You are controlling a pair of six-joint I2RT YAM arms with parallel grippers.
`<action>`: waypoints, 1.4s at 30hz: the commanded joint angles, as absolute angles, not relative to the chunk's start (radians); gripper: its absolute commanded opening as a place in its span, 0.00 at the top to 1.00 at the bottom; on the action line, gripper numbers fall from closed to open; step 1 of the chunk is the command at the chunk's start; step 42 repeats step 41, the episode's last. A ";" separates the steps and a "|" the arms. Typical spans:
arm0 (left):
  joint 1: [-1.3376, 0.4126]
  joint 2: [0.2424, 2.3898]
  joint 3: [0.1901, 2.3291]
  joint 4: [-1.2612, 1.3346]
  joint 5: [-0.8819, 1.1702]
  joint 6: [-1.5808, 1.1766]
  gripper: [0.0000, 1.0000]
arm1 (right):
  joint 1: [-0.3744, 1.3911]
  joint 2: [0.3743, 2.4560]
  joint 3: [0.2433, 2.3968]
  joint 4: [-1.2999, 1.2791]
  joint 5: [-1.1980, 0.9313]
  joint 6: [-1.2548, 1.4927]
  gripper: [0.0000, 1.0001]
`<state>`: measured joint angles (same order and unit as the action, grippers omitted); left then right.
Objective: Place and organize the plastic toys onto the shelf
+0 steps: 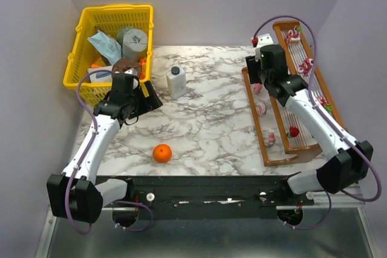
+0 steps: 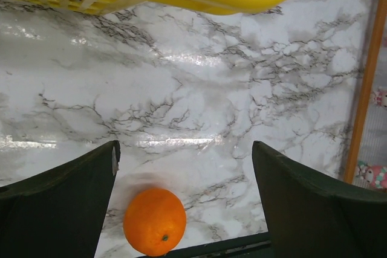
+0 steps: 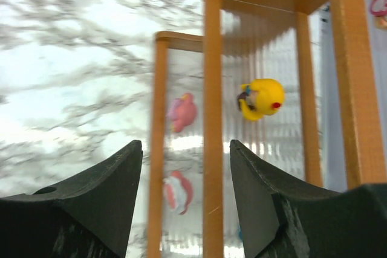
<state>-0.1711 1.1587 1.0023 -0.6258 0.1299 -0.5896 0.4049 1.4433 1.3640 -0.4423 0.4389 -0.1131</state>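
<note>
The shelf (image 1: 275, 160) is a brown stepped rack along the table's right side. Several small pink and red plastic toys stand on its tiers, among them a red one (image 1: 294, 131) and a pink one (image 1: 262, 109). My right gripper (image 1: 259, 72) hovers over the shelf's far end, open and holding nothing. In the right wrist view its gripper (image 3: 184, 149) looks down on a yellow toy (image 3: 261, 98), a pink toy (image 3: 182, 113) and a red-and-white toy (image 3: 178, 191) between the wooden rails (image 3: 212, 119). My left gripper (image 1: 145, 99) is wide open and holds nothing.
A yellow basket (image 1: 77, 58) of odds and ends sits at the back left, just behind the left gripper (image 2: 185, 149). An orange lies near the front edge, also visible in the left wrist view. A white bottle (image 1: 176, 81) stands mid-table.
</note>
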 commanded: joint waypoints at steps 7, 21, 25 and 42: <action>-0.178 1.077 1.009 -0.563 0.287 -0.595 0.01 | 0.410 1.128 1.381 -0.629 -0.046 0.074 0.23; -0.195 0.982 1.057 -0.683 0.207 -0.589 0.01 | 0.411 0.767 1.515 -0.793 -0.055 0.228 0.00; -0.195 0.962 1.052 -0.695 0.206 -0.598 0.01 | 0.410 0.721 1.542 -0.816 -0.031 0.247 0.00; -0.195 0.928 1.066 -0.704 0.170 -0.578 0.01 | 0.410 0.690 1.603 -0.877 0.045 0.282 0.00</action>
